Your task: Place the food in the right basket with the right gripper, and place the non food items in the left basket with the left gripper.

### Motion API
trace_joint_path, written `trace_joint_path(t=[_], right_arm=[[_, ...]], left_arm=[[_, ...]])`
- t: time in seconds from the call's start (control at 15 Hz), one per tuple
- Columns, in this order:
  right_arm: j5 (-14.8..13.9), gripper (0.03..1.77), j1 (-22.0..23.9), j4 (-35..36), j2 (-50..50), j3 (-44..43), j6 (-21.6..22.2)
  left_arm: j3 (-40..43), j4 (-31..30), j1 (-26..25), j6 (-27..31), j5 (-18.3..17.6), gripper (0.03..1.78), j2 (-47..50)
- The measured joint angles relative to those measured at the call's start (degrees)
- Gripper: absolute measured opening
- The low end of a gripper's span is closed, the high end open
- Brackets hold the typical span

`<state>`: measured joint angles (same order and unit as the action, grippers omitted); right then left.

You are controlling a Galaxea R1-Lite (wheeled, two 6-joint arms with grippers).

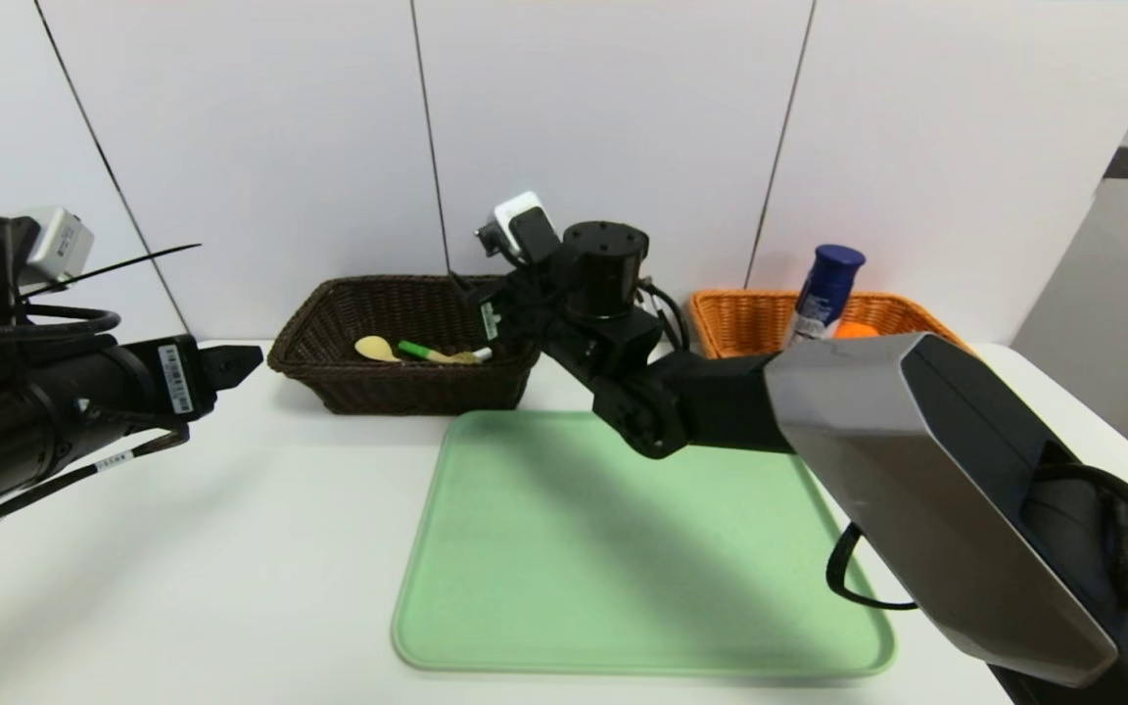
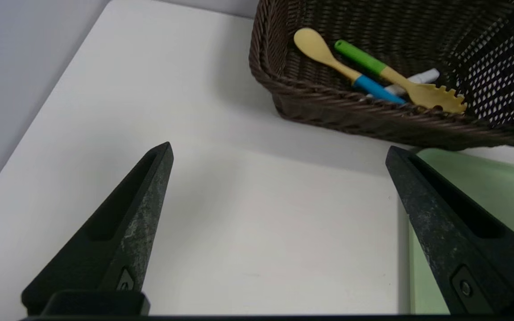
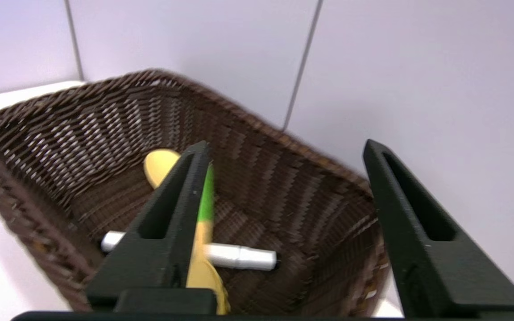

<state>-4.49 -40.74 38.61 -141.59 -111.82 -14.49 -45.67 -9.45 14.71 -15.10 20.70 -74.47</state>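
Marker (image 3: 243, 257) was in the dark brown basket (image 2: 337, 109), lying w/ the fork (image 2: 400, 80) partly over it. Prob light, stiff and a bit slick, so I'd have pinched it mid-barrel. Spoon (image 2: 321, 51) and fork looked stiff and light too, best taken by the handles imo. Right gripper (image 3: 286, 145) was at that basket, fingers spread w/ nothing between them. Left gripper (image 2: 279, 145) was parked over the table (image 1: 260, 548) near the basket's outer side, fingers wide apart, also nothing in them.

Orange-tan basket (image 1: 735, 318) had the bottle (image 1: 823, 289) leaning in it, blue cap up, and the orange (image 1: 856, 331) just beside. Bottle was prob the heavier, smoother one, grab round the body; orange firm-ish, round, could roll. Sorting looked done tbh, just back the right arm out w/o snagging the rim.
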Motion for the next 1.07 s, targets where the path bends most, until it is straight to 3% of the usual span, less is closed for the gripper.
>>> trace_joint_path(t=[0.2, 0.4, 0.6, 0.87, 1.07], right_arm=[[-6.01, 1.40, 2.71, -1.76, 5.12, 0.94, -6.73], [-9.37, 1.50, 5.27, -6.25, 14.36, 6.42, -8.24], [-10.47, 1.57, 9.46, -9.06, 25.55, 18.47, -8.70], [-10.01, 1.62, 23.16, -11.37, 40.39, 36.24, -8.51], [-7.69, 1.65, 30.16, -11.46, 49.62, 47.49, -6.12]], left_arm=[[-0.02, -8.74, -1.16, 0.45, -0.01, 1.69, -1.05], [-0.04, -12.29, -2.01, 0.80, 0.02, 1.69, -1.71], [0.05, -12.29, -2.12, 0.94, 0.02, 1.69, -1.10], [0.28, -12.43, -2.82, 0.61, 0.00, 1.69, -0.46], [0.38, -16.04, -2.97, 1.24, 0.00, 1.69, 0.52]])
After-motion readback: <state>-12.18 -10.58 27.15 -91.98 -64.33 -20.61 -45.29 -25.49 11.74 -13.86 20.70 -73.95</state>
